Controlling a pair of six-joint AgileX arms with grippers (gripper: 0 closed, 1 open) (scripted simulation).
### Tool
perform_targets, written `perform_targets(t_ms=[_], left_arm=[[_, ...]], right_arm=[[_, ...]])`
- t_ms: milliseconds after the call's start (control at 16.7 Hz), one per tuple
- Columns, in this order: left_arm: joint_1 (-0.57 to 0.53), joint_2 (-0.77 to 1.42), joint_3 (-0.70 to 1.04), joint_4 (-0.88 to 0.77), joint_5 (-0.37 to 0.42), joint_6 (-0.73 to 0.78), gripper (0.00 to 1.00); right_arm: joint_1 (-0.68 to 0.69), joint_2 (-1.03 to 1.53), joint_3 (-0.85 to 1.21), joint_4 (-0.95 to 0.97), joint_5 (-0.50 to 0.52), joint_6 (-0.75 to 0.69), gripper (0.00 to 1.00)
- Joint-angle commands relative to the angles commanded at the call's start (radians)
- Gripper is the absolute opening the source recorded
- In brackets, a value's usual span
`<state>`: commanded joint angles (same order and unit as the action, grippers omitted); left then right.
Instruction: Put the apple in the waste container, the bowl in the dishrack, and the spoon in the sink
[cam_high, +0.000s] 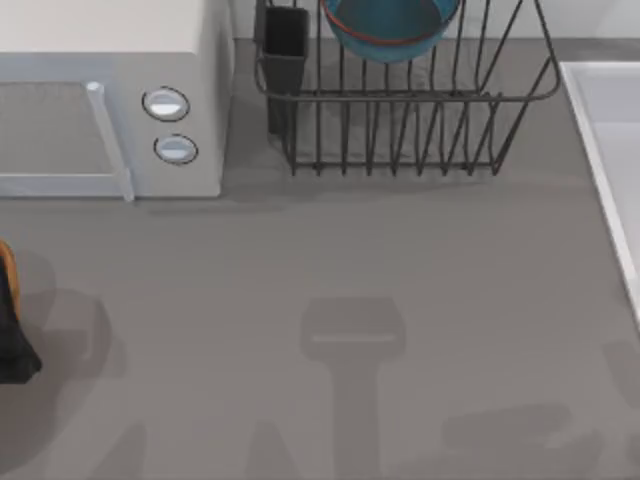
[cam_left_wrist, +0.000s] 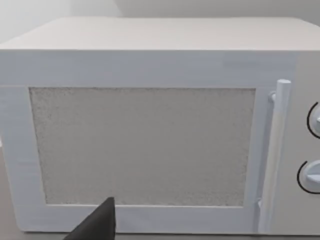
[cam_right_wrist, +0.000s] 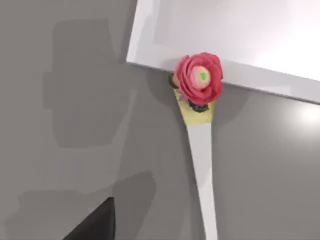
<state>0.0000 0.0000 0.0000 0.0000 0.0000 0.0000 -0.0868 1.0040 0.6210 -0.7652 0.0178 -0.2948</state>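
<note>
Spoon (cam_right_wrist: 201, 150) w/ red rose end touches sink (cam_right_wrist: 240, 75) rim; bowl (cam_high: 390, 25) in dishrack (cam_high: 400, 120); jaws' state can't tell.

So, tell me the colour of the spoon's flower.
Pink-red, on the spoon in the right wrist view.

Table layout, seen from above and from my two wrists

The microwave (cam_high: 110, 100) stood at the table's (cam_high: 330, 260) far left, the dishrack (cam_high: 400, 100) just to its right along the far edge, with the bowl (cam_high: 390, 25) inside the rack and the utensil cup (cam_high: 285, 45) at the rack's left corner. The sink (cam_high: 610, 150) lay at the right edge. My left arm (cam_high: 12, 320) sat at the left edge, before the microwave. The spoon (cam_right_wrist: 202, 150) lay on the table, its flower-topped end touching the sink's rim.
</note>
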Motion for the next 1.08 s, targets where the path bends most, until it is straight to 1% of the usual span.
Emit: perform_targets(t_ms=[240, 480, 840, 1080], left_arm=[[0.0, 0.0, 0.0, 0.0, 0.0, 0.0, 1.0], [0.0, 0.0, 0.0, 0.0, 0.0, 0.0, 1.0], [0.0, 0.0, 0.0, 0.0, 0.0, 0.0, 1.0], [0.0, 0.0, 0.0, 0.0, 0.0, 0.0, 1.0]], right_arm=[[-0.021, 0.235, 0.158, -0.187, 0.0, -0.072, 1.0], [-0.031, 0.345, 0.236, -0.271, -0.002, -0.106, 1.0], [-0.027, 0.353, 0.225, -0.256, -0.002, -0.105, 1.0], [-0.03, 0.425, 0.148, -0.106, -0.002, -0.104, 1.0]])
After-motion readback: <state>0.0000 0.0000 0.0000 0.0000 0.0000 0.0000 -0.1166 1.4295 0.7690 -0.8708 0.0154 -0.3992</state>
